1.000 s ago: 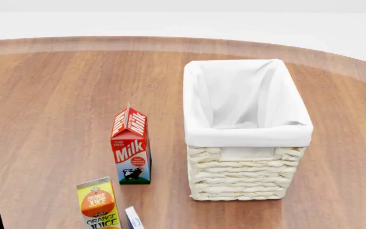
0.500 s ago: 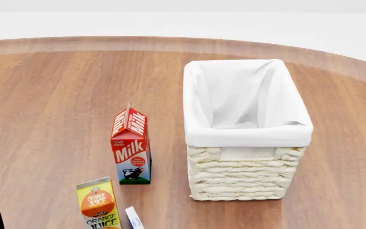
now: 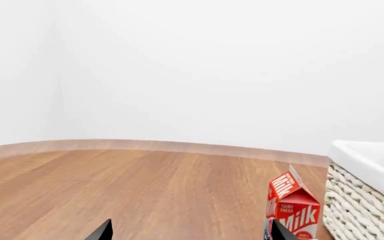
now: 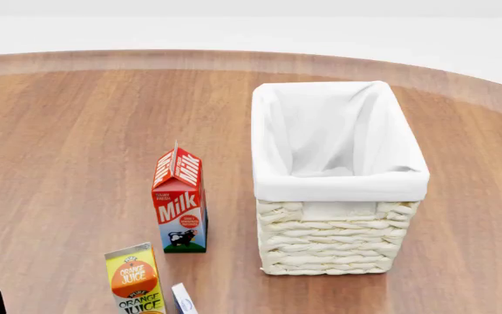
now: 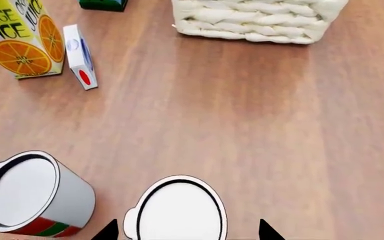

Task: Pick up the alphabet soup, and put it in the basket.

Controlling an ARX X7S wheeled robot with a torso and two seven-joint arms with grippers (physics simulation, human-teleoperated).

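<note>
Right tool (image 5: 185,231) hangs wide open over a white-topped can (image 5: 178,210), well short of the basket (image 5: 259,20); left tool (image 3: 188,232) open

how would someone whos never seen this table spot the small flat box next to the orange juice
Start at the tall cream-white woven wicker basket on the brown wooden table, then find the yellow orange juice carton standing to one side of it. Right beside that carton, on its basket side, is the small thin white box with blue and red marks, far slimmer and shorter than the carton.
</note>
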